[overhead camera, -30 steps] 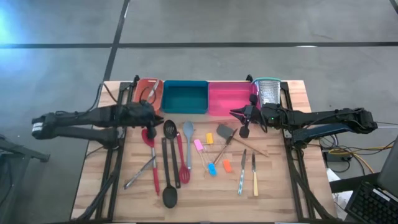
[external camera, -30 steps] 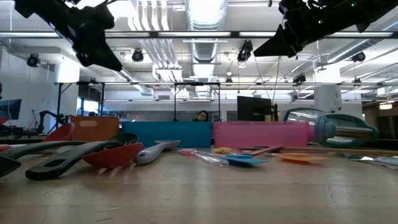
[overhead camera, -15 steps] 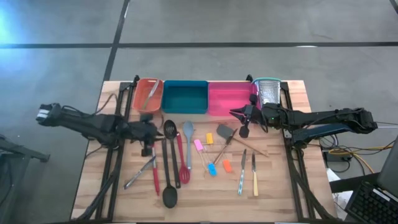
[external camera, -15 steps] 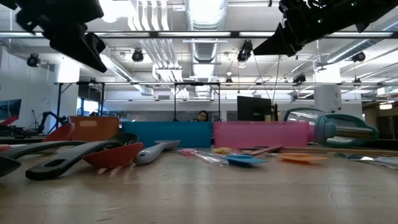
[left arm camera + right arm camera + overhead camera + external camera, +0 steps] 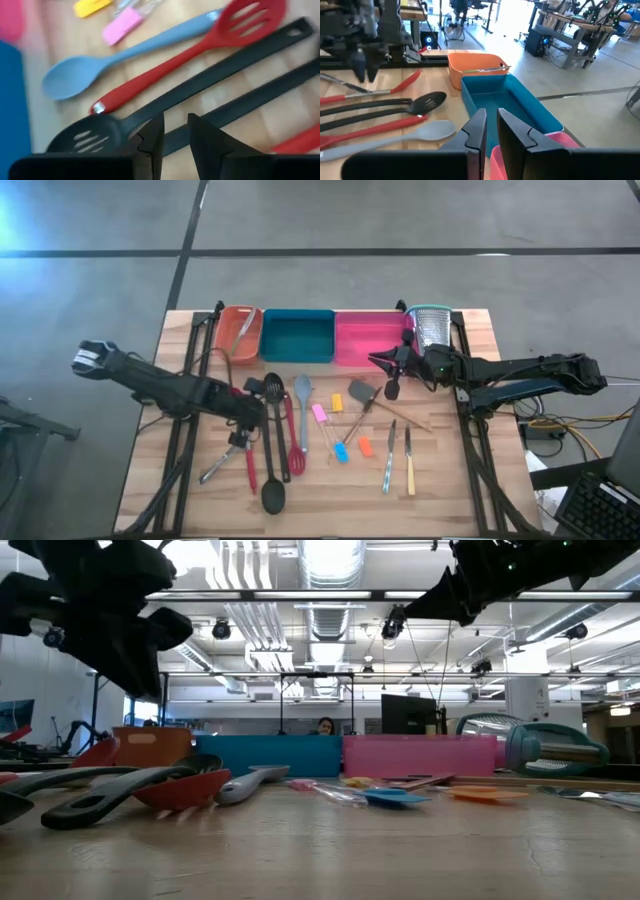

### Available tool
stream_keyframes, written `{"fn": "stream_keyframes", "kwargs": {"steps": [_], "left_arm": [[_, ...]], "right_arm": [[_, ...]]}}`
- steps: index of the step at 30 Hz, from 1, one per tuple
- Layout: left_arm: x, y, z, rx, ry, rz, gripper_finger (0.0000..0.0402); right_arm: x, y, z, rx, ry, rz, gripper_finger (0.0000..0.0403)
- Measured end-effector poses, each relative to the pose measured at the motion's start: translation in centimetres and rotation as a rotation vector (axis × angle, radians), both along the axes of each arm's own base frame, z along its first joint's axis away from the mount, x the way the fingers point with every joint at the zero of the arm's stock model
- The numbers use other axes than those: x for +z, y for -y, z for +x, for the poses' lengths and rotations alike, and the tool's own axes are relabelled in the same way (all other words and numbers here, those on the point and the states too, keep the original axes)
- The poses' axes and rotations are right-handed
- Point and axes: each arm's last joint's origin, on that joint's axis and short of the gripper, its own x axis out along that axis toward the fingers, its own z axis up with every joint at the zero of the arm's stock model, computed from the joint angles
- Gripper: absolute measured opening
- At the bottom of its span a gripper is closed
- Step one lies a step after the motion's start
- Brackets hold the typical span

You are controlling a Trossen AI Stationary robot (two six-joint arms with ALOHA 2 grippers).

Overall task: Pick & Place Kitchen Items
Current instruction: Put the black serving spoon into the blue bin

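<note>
The left gripper [image 5: 247, 412] has swung away from the orange tray [image 5: 226, 319], where it hovered a second ago, and now hangs over the row of long-handled utensils on the tabletop [image 5: 440, 480]. A slim metal utensil [image 5: 242, 330] lies inside that tray, which suggests one delivery is done and the arm has returned for the next item. In the left wrist view its jaws stand a narrow gap apart and hold nothing; just ahead of them lies the black slotted spoon [image 5: 165, 112], with the red slotted spatula [image 5: 200, 45] and the grey spoon [image 5: 125, 55] beyond. The gap has widened slightly in the last second, so the jaws look to be opening for a fresh grasp, most likely on the black slotted spoon's handle.

The right gripper [image 5: 391, 376] has not shifted: it waits above the tabletop near the pink tray [image 5: 368, 340], its jaws close together and empty, with the teal tray [image 5: 520, 107] ahead of them in its wrist view.

Most of the kitchen items remain loose on the tabletop between the two arms, including the metal tongs [image 5: 226, 460] near the left jaws and the knives [image 5: 398, 460] nearer the right arm, so the sorting looks to be at an early stage.
</note>
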Motion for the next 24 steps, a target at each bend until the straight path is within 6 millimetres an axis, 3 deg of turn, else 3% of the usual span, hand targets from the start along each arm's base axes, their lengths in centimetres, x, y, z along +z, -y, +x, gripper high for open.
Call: {"fn": "stream_keyframes", "kwargs": {"steps": [14, 24], "left_arm": [[-2.6, 0.9, 2.6, -0.025, -0.16, 0.018, 0.0188], [-3.3, 1.0, 2.4, -0.097, -0.268, 0.038, 0.0197]], "right_arm": [[0.0, 0.0, 0.0, -0.001, 0.0, 0.006, 0.0038], [0.0, 0.0, 0.0, -0.001, -0.001, 0.006, 0.0038]]}}
